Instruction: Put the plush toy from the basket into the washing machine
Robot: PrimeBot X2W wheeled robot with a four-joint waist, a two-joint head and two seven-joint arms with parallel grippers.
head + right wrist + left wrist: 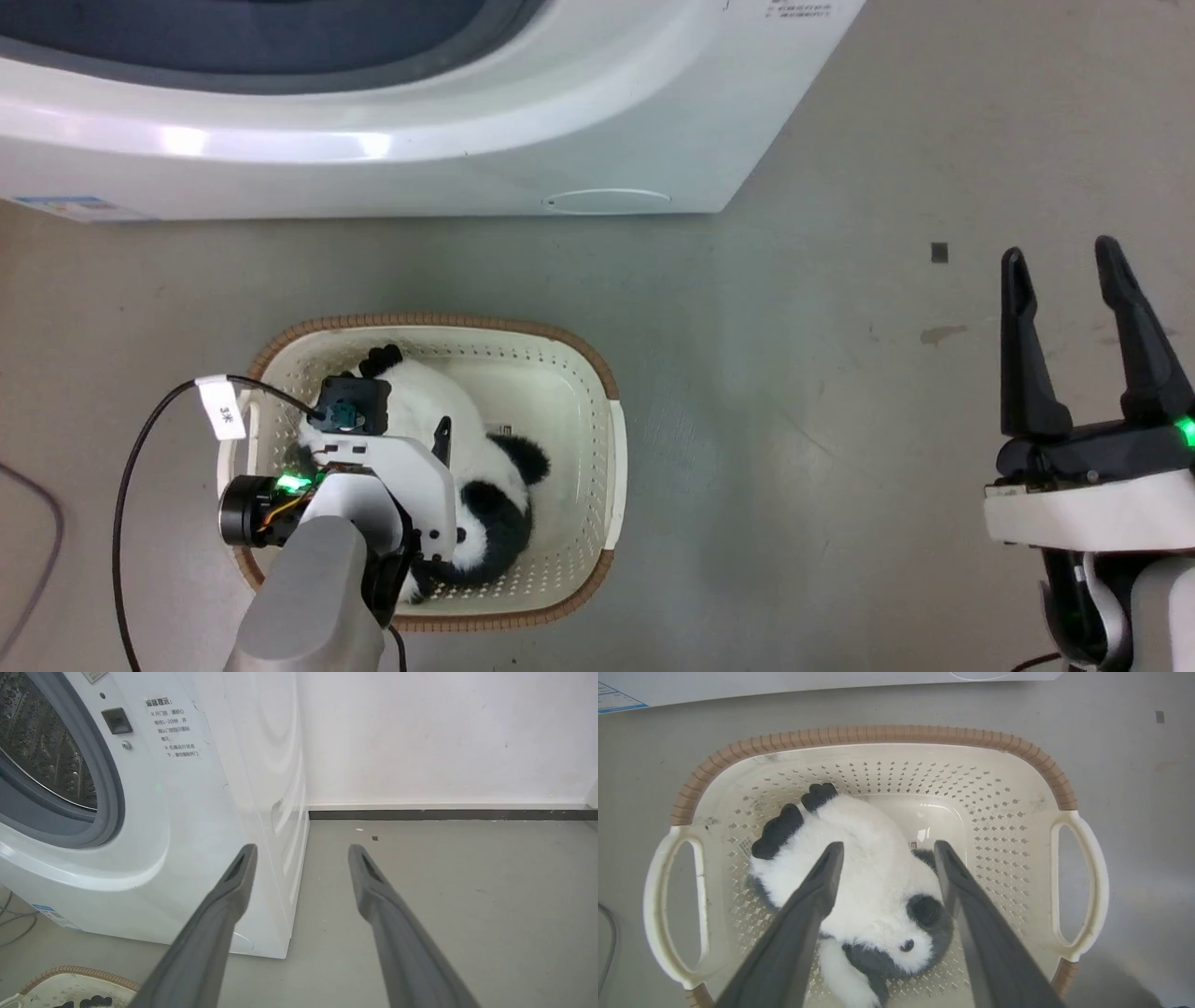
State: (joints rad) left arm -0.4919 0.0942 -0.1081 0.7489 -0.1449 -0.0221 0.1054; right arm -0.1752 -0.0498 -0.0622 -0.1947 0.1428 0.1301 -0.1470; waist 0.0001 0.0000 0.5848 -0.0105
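In the basket [878,733]: the plush toy [873,882] lies on its side toward the left wall, not yet lifted.
Left tool [888,845]: released, fingers spread either side of the panda's body; contact unclear.
Right tool [1061,252]: released, empty, above the floor [840,373], well apart.
Washing machine [373,140]: just beyond the basket, steel drum visible through its porthole [46,756].
Left to do: grip, lift, carry, drop in.
In the way: basket walls; the left arm's cable [121,485] beside the rim.

The left end effector [887,845] points downward, fingers spread apart; the right end effector [1061,250] is held aside, fingers also parted.
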